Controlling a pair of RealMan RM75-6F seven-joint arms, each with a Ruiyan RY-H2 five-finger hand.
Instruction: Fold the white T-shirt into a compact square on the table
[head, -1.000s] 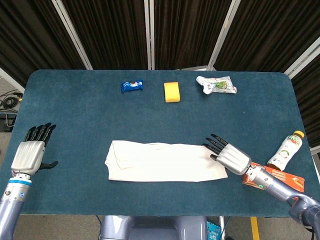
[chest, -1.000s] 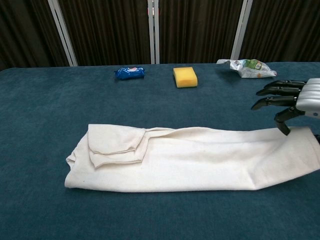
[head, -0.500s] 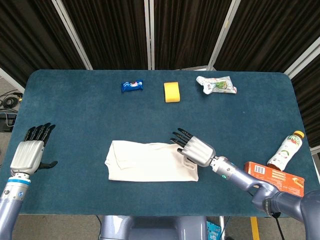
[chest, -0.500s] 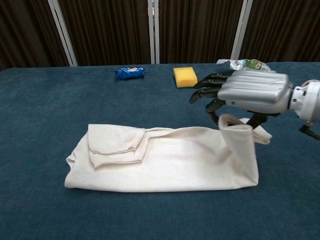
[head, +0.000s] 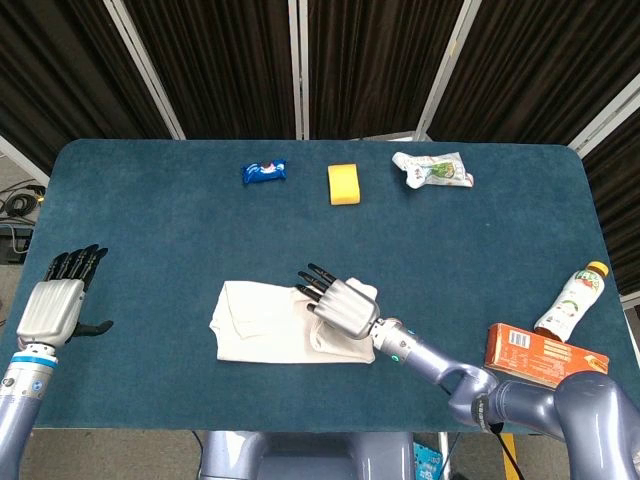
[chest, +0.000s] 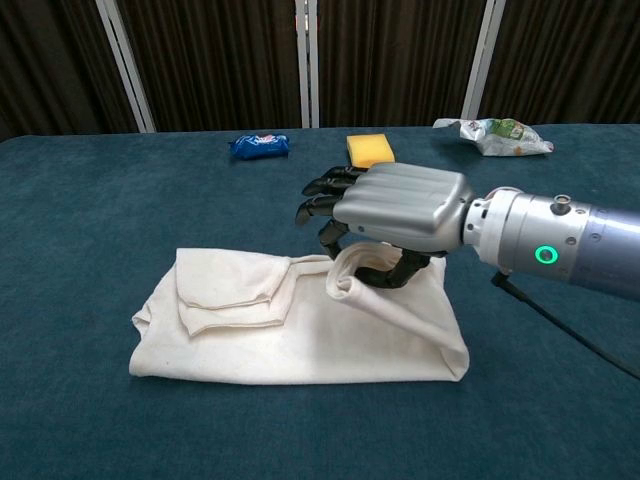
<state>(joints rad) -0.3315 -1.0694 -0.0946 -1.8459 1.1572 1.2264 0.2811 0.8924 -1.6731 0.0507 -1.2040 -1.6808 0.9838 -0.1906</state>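
The white T-shirt (chest: 300, 335) is lying near the table's (head: 150, 220) front edge, long axis left-right, its right end doubling leftward, pinched in the right hand (chest: 395, 210); the left hand (head: 55, 305) is hovering, fingers apart, empty.

silver robot hand (chest: 400, 207), black fingers (chest: 322, 187), green wrist light (chest: 545, 254).

White T-shirt (chest: 290, 335), half-folded strip

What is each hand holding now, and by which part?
The right hand holds the white T-shirt by its right end, lifted and folded over toward the left. The left hand holds nothing.
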